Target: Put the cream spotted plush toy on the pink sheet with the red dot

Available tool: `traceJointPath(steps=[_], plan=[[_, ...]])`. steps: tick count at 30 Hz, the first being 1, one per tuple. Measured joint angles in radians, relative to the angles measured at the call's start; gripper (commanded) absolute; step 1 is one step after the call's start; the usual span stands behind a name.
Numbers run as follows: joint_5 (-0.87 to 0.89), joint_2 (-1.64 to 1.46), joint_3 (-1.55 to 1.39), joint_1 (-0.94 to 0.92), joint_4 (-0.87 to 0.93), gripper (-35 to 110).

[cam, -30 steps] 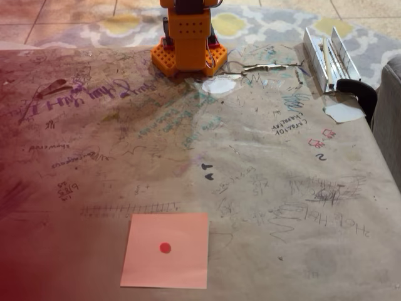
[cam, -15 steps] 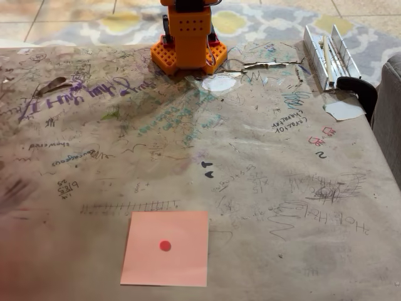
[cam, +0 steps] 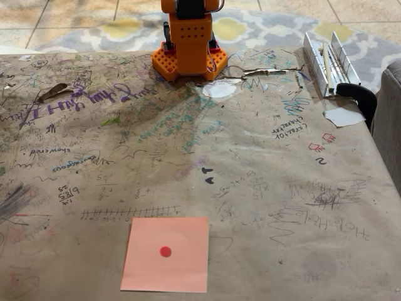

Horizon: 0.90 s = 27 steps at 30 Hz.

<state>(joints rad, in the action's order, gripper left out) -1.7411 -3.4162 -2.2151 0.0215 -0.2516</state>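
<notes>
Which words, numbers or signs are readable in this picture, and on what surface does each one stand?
"2", handwritten, on the brown scribbled paper table cover.
A red dot, no text, on the salmon-pink square paper sheet.
All other handwriting on the cover, purple, teal and black, appears upside down and too scrawled to read reliably.

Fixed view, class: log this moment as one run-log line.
pink sheet: flat on scribbled table, near edge | red dot: uncovered | orange arm base: far edge | placement: not yet done

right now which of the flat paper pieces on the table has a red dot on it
The pink sheet at the near edge, marked at its centre. The torn white scrap at right is plain.
</notes>
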Motion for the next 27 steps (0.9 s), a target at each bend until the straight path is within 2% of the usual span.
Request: traceJointPath(steps=[3, 7, 27], plan=[[-0.064, 0.011, -0.407, -0.087, -0.069, 42], [-0.1, 0.051, -0.868, -0.135, -0.054, 42], [-0.008, 0.041, -0.885, -0.14, -0.201, 43]])
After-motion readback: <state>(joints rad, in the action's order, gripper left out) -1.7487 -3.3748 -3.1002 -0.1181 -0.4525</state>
